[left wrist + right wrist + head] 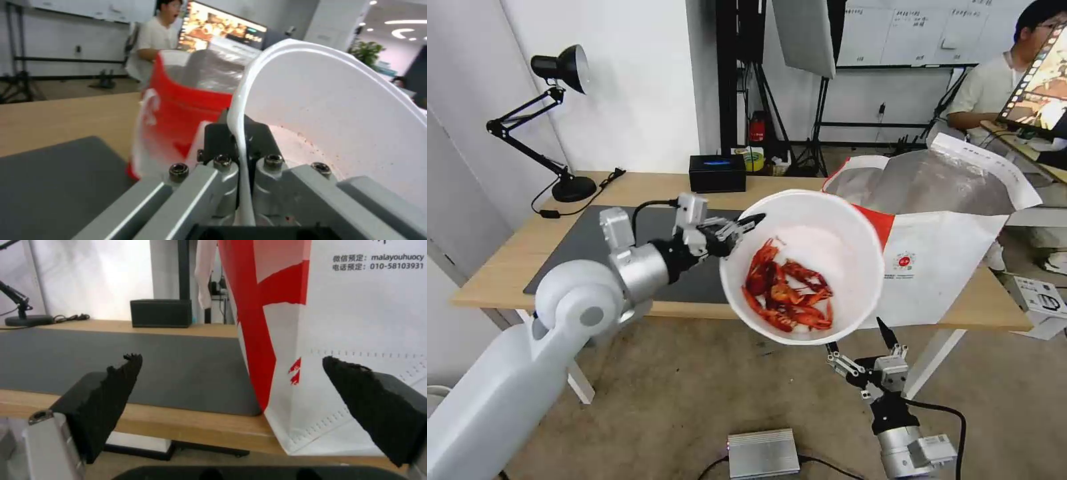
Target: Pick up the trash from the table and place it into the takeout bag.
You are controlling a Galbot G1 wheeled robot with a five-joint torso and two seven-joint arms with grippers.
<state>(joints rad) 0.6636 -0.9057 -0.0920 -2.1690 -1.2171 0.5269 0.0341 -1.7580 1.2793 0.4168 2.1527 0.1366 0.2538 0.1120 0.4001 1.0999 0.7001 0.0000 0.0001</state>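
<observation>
One raised left end effector [746, 229] pinches bowl [827, 233] rim; right end effector [859, 347] gapes wide.

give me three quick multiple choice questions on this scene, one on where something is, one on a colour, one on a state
1. Where is the white bowl?
A. flat on the grey mat
B. held up in the air beside the takeout bag
C. on the floor

2. What colour are the crayfish shells in the bowl?
A. red
B. green
C. black

3. What is the state of the right claw?
A. shut on the bowl
B. shut on the bag
C. open, holding nothing

Answers:
1. B: the left claw pinches the bowl's rim and holds it tilted, clear of the table.
2. A: the shells show bright red against the white inside.
3. C: in the right wrist view its two black fingers stand wide apart, with nothing between them.
</observation>
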